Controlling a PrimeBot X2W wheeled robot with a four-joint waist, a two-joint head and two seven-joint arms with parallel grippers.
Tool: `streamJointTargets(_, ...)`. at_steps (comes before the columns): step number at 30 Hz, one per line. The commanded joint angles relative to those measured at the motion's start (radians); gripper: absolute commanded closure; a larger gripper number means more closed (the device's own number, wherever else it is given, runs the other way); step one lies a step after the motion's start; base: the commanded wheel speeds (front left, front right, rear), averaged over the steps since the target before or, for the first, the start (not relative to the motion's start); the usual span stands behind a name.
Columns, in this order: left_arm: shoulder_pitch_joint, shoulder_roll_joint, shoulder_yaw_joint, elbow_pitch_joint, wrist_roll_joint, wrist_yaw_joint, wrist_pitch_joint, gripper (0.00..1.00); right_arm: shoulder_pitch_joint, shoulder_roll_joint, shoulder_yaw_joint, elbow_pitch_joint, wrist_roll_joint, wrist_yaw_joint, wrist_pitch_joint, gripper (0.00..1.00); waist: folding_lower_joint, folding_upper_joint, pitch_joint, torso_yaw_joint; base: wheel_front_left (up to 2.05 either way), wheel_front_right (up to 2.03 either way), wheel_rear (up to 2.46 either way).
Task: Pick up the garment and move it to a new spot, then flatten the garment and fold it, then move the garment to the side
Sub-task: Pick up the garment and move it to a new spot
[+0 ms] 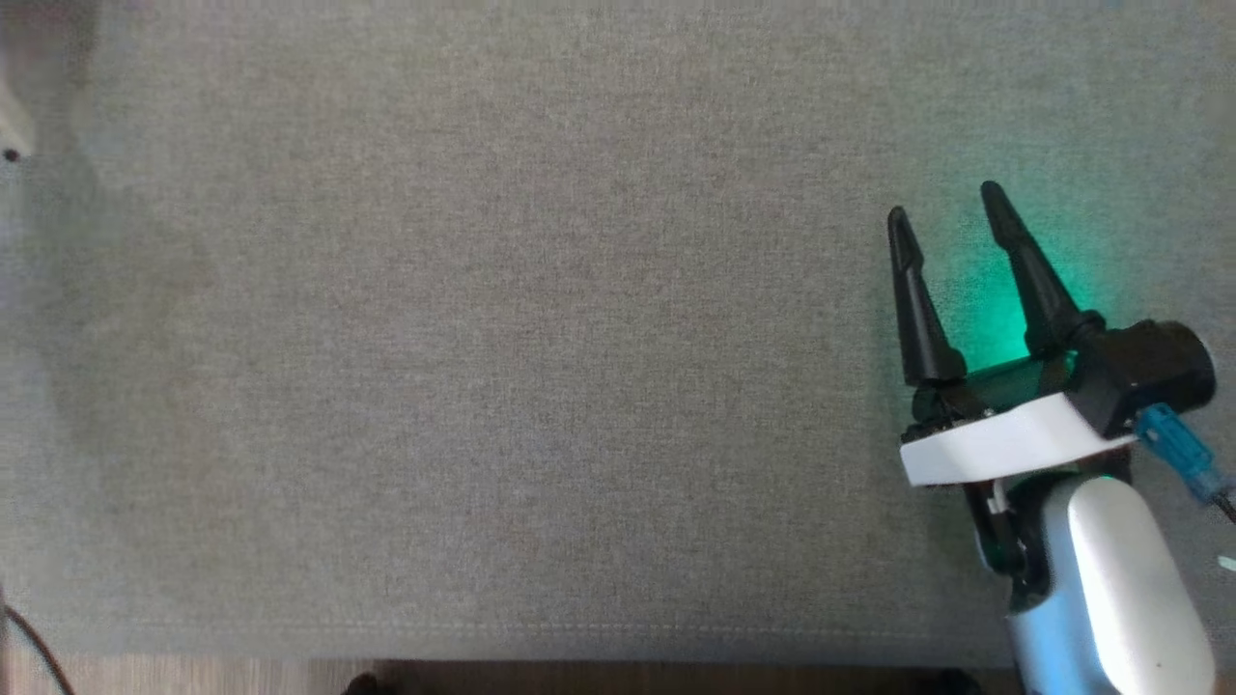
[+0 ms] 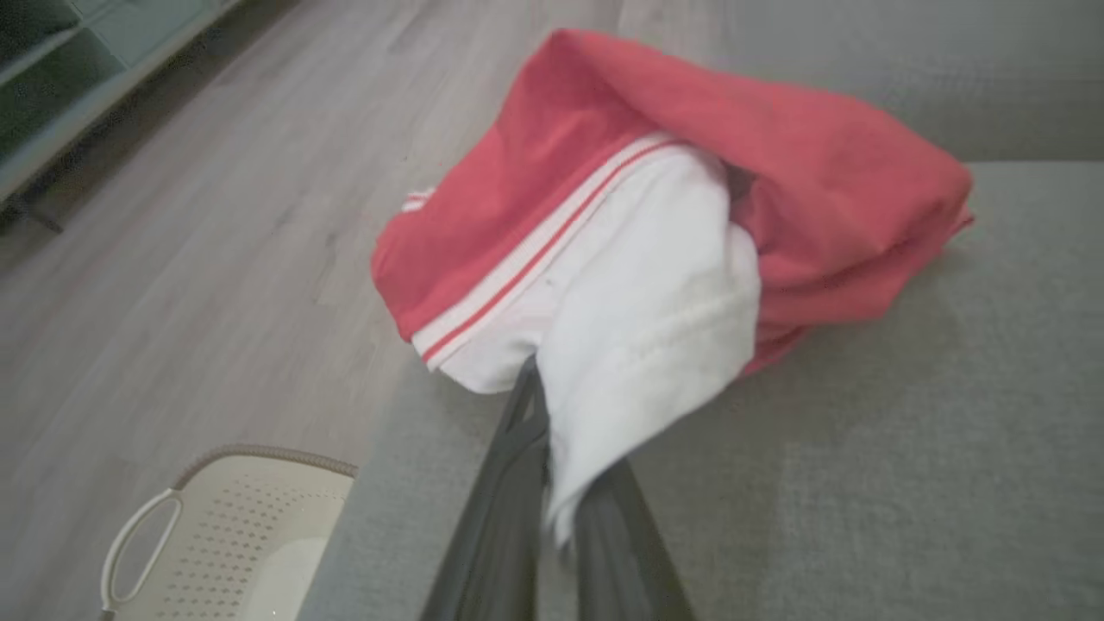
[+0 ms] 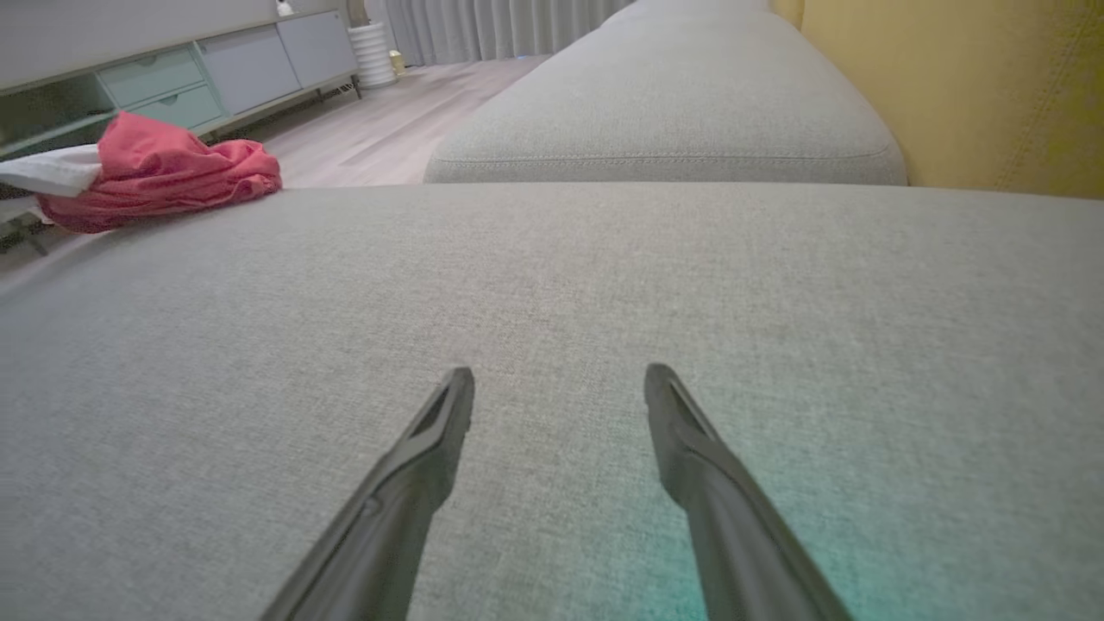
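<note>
Basket: one cream perforated plastic basket (image 2: 241, 517), seen from the left wrist, on the floor beside the cushion's edge.
Garment: one bunched red-and-white cloth garment (image 2: 690, 172), laid at the left edge of the one grey fabric sofa cushion (image 1: 483, 338).
Left gripper (image 2: 552, 431): fingers pinched on the garment's white fold.
Right gripper (image 1: 946, 203): fingers spread, nothing held, seen from the head near the cushion's right edge.

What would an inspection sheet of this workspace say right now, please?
Surface: grey sofa cushion, bare in the head view.
Job's things: red-and-white garment bunched at the cushion's edge.
Clutter: cream basket on the floor beside the cushion.
Tools: left tool shut on the garment's white part; right tool open, holding nothing.
Cables: blue plug with its cable at the right wrist.
Surroundings: wooden floor, grey cabinet, curtains.
</note>
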Motion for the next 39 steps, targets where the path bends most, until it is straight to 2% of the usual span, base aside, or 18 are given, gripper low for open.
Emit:
streamJointTargets(1, -0.040, 0.083, 0.018, -0.023, 0.008, 0.013, -0.013, 1.00, -0.002, -0.001, 0.028, -0.025, 0.009, 0.007, -0.010, 0.00, -0.0001, 0.0000, -0.026, -0.001, 0.00, 0.00, 0.00)
streamJointTargets(6, -0.072, 0.101, -0.011, -0.021, 0.032, 0.002, -0.032, 1.00, -0.002, -0.001, 0.035, 0.017, 0.030, 0.007, -0.029, 0.00, -0.0001, 0.0000, -0.107, -0.006, 0.00, 0.00, 0.00)
streamJointTargets(12, -0.123, 0.108, -0.072, -0.068, 0.068, -0.047, -0.027, 1.00, 0.000, -0.001, 0.041, 0.076, 0.065, 0.007, -0.055, 0.00, -0.0001, 0.0000, -0.221, -0.023, 0.00, 0.00, 0.00)
streamJointTargets(16, -0.144, 0.093, -0.123, -0.123, 0.084, -0.080, -0.011, 1.00, 0.007, -0.001, 0.045, 0.117, 0.095, 0.007, -0.077, 0.00, -0.0001, 0.0000, -0.300, -0.047, 0.00, 0.00, 0.00)
streamJointTargets(26, -0.103, -0.025, -0.252, -0.349, 0.038, -0.112, 0.079, 1.00, 0.032, -0.001, 0.025, 0.182, 0.142, 0.007, -0.117, 0.00, -0.0001, 0.0000, -0.420, -0.140, 0.00, 0.00, 0.00)
streamJointTargets(33, -0.008, -0.136, -0.318, -0.518, -0.033, -0.114, 0.128, 1.00, 0.029, -0.001, 0.008, 0.196, 0.156, 0.007, -0.132, 0.00, -0.0001, 0.0000, -0.412, -0.208, 0.00, 0.00, 0.00)
streamJointTargets(35, 0.011, -0.149, -0.326, -0.536, -0.040, -0.112, 0.132, 1.00, 0.027, -0.001, 0.009, 0.199, 0.158, 0.007, -0.135, 0.00, -0.0001, 0.0000, -0.407, -0.216, 0.00, 0.00, 0.00)
streamJointTargets(39, 0.100, -0.200, -0.346, -0.577, -0.064, -0.085, 0.133, 1.00, 0.020, -0.001, 0.013, 0.211, 0.170, 0.007, -0.146, 0.00, -0.0001, 0.0000, -0.386, -0.236, 0.00, 0.00, 0.00)
